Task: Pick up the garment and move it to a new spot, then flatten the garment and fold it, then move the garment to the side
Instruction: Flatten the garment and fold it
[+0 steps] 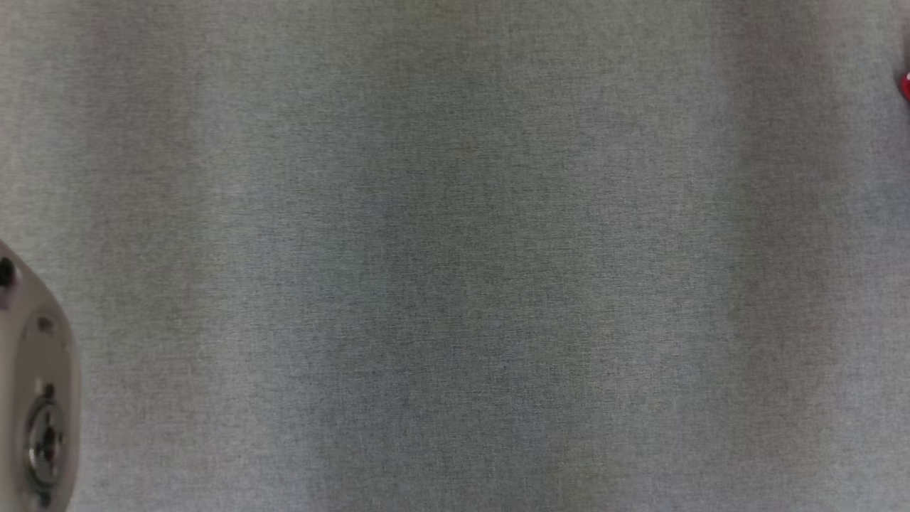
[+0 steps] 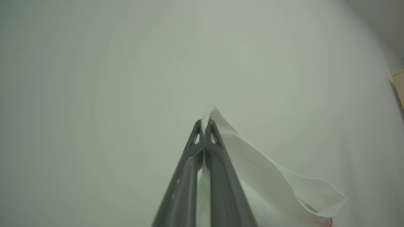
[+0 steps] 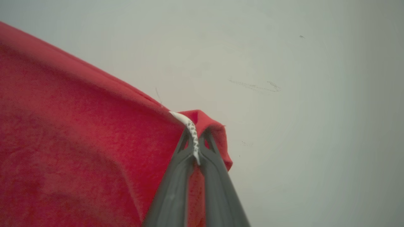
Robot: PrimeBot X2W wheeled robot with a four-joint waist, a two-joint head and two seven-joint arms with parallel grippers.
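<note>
Left gripper (image 2: 205, 124): fingers clenched on a thin white edge of the garment (image 2: 271, 179). The edge peaks just past the tips and trails off to the lower right of the left wrist view, with a trace of red at its far end. Right gripper (image 3: 196, 135): fingers clenched on a red fold, with a strip of white trim (image 3: 188, 121) pinched between them. The red body spreads across the left half of the right wrist view. I judge the garment to be hanging between the two grips, off the surface (image 1: 455, 256); how high, I cannot tell. Risks, left first: the left hold looks shallow, with very little cloth past the tips, so a sideways pull to flatten could slide it out and drop that corner. The right bite is on a bunched fold and trim, not a single flat layer, and set down like that, the bunch would press in as a crease. Uneven spreading of the arms would land the cloth skewed or doubled under. Surroundings: a pale forearm (image 1: 35, 384) sits at the lower left of the head view, with grey surface beyond it. A tan edge (image 2: 399, 85) at the right of the left wrist view I cannot identify. Faint scuff marks (image 3: 255, 85) show on the wall in the right wrist view. A red sliver (image 1: 906, 87) at the head view's right edge is probably garment. I see no obstacle to laying it down.
</note>
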